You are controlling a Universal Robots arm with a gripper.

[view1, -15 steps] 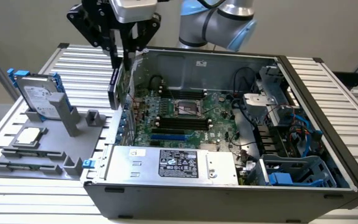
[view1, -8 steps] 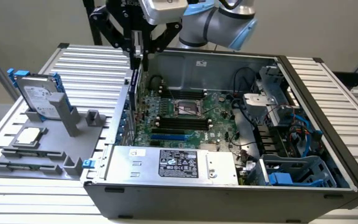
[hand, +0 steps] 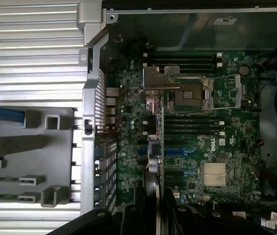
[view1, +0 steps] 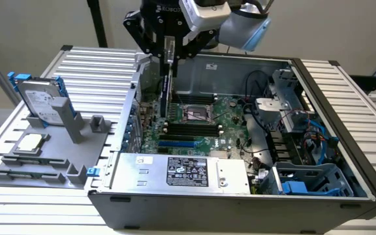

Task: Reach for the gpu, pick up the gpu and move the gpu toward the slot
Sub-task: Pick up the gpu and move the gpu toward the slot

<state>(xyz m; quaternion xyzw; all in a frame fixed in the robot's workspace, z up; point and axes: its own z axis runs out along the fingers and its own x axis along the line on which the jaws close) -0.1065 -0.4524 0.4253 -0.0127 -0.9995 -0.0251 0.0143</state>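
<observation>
My gripper (view1: 170, 55) hangs over the open computer case and is shut on the gpu (view1: 166, 93). The card is a thin dark board held on edge, reaching down toward the motherboard (view1: 224, 125). In the wrist view the gpu (hand: 161, 142) runs edge-on away from the gripper (hand: 157, 208), and its silver end bracket (hand: 158, 78) is at the far end, beside the CPU socket (hand: 192, 93). Blue expansion slots (view1: 178, 145) lie on the board near the card's lower end. The same slots (hand: 183, 152) sit close beside the card's edge in the wrist view.
The case walls (view1: 240, 208) surround the board, with a silver power supply (view1: 181, 171) in front. On the exterior view's right are cables and a blue drive cage (view1: 305, 181). On the exterior view's left a grey fixture (view1: 57, 147) holds a hard drive (view1: 41, 100) and a small chip (view1: 31, 143).
</observation>
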